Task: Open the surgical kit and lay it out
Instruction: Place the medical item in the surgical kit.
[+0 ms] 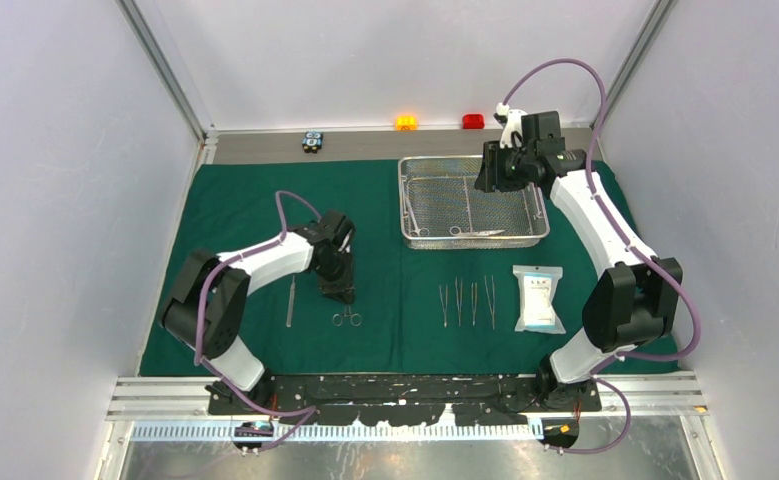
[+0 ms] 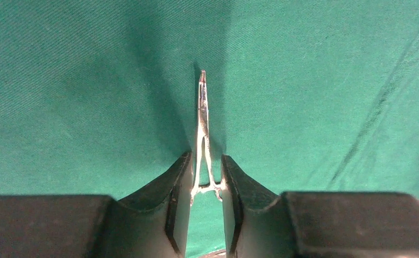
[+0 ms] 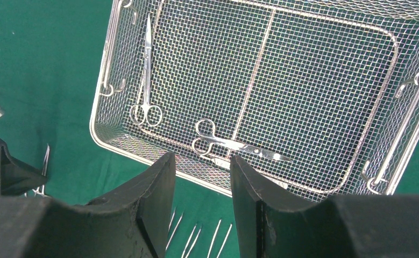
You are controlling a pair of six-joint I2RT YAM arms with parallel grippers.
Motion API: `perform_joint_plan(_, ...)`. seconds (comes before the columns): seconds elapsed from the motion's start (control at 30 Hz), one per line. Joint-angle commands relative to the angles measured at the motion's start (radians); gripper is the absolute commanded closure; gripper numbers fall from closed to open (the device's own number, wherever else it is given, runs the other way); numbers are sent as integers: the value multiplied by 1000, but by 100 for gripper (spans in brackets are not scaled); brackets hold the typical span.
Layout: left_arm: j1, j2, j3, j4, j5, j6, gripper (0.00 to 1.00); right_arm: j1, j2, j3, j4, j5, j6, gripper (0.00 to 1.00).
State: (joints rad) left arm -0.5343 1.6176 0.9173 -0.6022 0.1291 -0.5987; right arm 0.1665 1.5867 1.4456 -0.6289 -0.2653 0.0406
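Forceps [image 2: 202,107] between left tool's [image 2: 206,164] jaws

Pale grey walls [image 1: 385,60], aluminium corner posts [image 1: 165,65].

— Can you see the forceps [image 2: 202,115] rings?
— Not in the left wrist view, the left fingers [image 2: 177,204] hide them.
— And the tray [image 3: 102,80]?
— Its right end runs off the right wrist view. Of the tweezers [image 3: 192,239], only the tips show there. The print on the packet [image 1: 538,298] is too small to read.
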Motion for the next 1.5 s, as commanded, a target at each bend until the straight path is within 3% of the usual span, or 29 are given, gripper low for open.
perform_joint_plan(0.0, 7, -49, 9, 7, -6, 8, 66, 1, -4, 51, 5, -12, 7, 53)
perform_joint_plan(0.2, 9, -105, 70, -7, -5, 52, 39, 2, 8, 68, -4, -17, 0, 52)
perform_joint_plan(0.27, 18, -132, 80, -10, -5, 63, 3, 2, 14, 71, -5, -12, -4, 52)
perform_joint_plan(0.3, 27, -146, 84, -12, -5, 66, 1, 3, 20, 74, -5, -11, -8, 52)
perform_joint_plan(0.53, 54, -203, 198, -9, -2, 169, 0, 45, 87, 107, -17, 35, -83, 48)
perform_joint_plan(0.73, 54, -144, 435, -47, -49, 388, 0, 132, 162, 108, 18, 50, -174, 37)
perform_joint_plan(0.97, 64, -58, 623, -80, -16, 550, 0, 199, 336, 178, 41, -24, -194, 36)
perform_joint_plan(1.47, 134, -2, 688, -77, 38, 513, 0, 288, 539, 303, 84, 25, -181, 37)
